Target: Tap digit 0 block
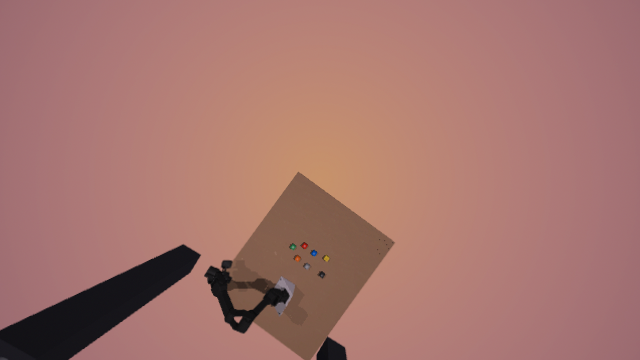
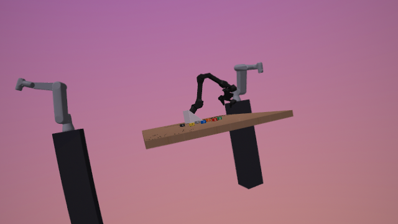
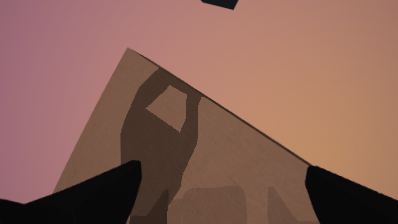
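Top view: my black six-joint arm (image 1: pixel 235 315) rises from a pale grey wedge-shaped mount (image 1: pixel 287 287) at the near edge of the brown wooden table (image 1: pixel 350 225). It folds back to the left, so that its parallel-jaw gripper (image 1: pixel 214 274) hangs just off the table's left edge, well apart from every block.

Seven small cubes lie in a loose cluster near the middle of the table:
- far row: the green block (image 1: pixel 292 246) and the red block (image 1: pixel 304 245);
- next row: the orange block (image 1: pixel 297 258), the blue block (image 1: pixel 313 253) and the yellow block (image 1: pixel 326 258);
- nearest the mount: the grey block (image 1: pixel 307 266) and the black block (image 1: pixel 321 274).

The printed digits are too small for me to read, so I cannot tell which block bears the 0.

Exterior view: the gripper (image 2: pixel 226 99) is held above the table (image 2: pixel 249 119), with the blocks in a line just beside the mount (image 2: pixel 188 116).

Wrist view: the two dark fingers stand wide apart with nothing between them. Beyond them I see a corner of the table (image 3: pixel 240 150) crossed by the arm's shadow (image 3: pixel 160 150).
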`<state>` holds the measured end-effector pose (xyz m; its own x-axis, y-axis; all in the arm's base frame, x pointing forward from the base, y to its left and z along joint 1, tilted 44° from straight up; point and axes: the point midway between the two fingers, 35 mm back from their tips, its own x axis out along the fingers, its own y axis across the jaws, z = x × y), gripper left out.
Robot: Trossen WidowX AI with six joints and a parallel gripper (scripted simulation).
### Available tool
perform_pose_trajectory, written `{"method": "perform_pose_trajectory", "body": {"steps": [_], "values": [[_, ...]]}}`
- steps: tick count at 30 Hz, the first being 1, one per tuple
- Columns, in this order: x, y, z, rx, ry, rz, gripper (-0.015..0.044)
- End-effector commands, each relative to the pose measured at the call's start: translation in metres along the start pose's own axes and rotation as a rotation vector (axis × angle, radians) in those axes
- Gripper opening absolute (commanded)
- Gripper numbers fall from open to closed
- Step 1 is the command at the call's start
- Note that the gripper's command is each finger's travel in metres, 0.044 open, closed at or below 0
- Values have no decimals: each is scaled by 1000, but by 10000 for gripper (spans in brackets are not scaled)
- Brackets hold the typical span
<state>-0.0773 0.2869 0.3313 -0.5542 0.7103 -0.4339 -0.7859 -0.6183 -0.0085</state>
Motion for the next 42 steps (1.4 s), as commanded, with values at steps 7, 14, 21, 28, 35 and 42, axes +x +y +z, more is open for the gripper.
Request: {"method": "perform_pose_trajectory", "body": {"steps": [7,14,21,28,35,42], "values": [[-41,-152,-95,327,200,-393,400],[-103,-210,-181,566,308,-570,400],[-164,-233,-264,799,378,-661,400],[-238,-219,-362,1096,395,-734,400],[-298,-166,-450,1393,333,-770,400],[-334,-85,-521,1667,186,-779,400]]}}
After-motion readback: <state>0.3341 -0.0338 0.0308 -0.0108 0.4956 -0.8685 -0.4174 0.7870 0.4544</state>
